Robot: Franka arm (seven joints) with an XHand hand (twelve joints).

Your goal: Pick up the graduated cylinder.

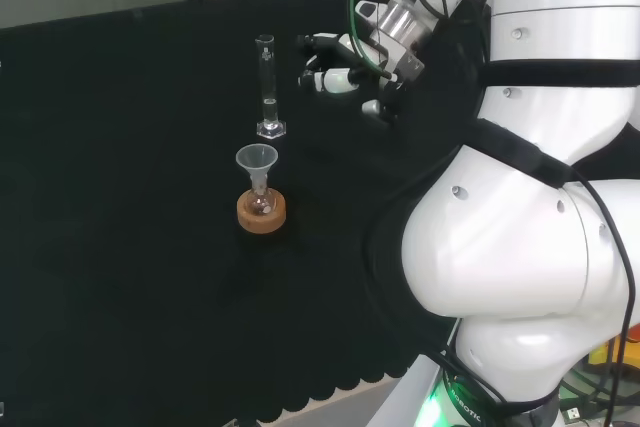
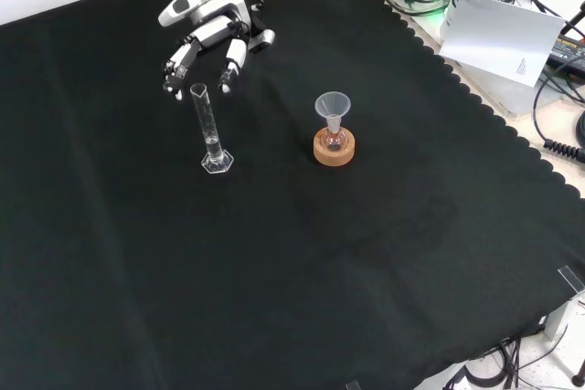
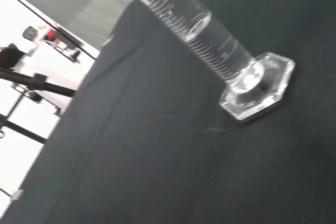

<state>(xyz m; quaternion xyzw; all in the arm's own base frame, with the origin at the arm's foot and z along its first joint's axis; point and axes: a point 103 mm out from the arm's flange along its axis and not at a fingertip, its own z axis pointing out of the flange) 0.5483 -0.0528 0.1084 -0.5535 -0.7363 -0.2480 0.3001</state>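
A clear glass graduated cylinder (image 1: 267, 87) stands upright on its hexagonal foot on the black cloth. In the front view the cylinder (image 2: 209, 131) rises just below the hand (image 2: 208, 43). The hand (image 1: 335, 64) hangs to the right of the cylinder's top in the head view, a short gap away, with its fingers straight and spread and nothing in them. Close up in the wrist view, the cylinder (image 3: 210, 45) shows its printed scale and its foot resting flat on the cloth.
A small round flask with a clear funnel (image 1: 257, 162) in its neck sits on a cork ring (image 1: 262, 212), nearer than the cylinder in the head view. In the front view the cork ring (image 2: 334, 148) lies to the cylinder's right. The arm's white links (image 1: 530, 197) stand at the head view's right.
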